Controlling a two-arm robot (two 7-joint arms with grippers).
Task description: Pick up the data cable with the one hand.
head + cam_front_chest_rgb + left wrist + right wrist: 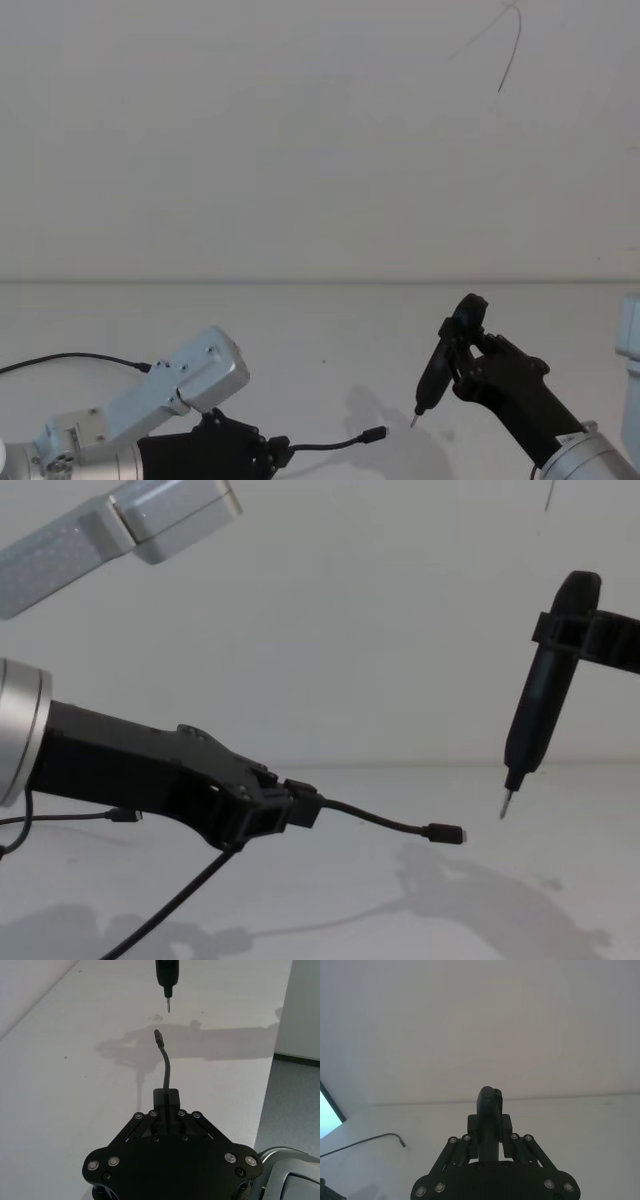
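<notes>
Left pincer [297, 808] is clamped on the data cable [385, 825], holding it clear of the table [330, 905] over its near side, plug [443, 833] jutting rightward. Close by, the right pincer [462, 350] grips a screwdriver [540, 710] upright, tip down.

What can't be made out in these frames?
- data cable: tail behind the left tool runs off the chest view's bottom edge; far end unseen.
- plug: too small to tell the connector type.
- screwdriver: tip hidden by its own body in the right wrist view.
- right tool: cut by the chest view's right edge.
</notes>
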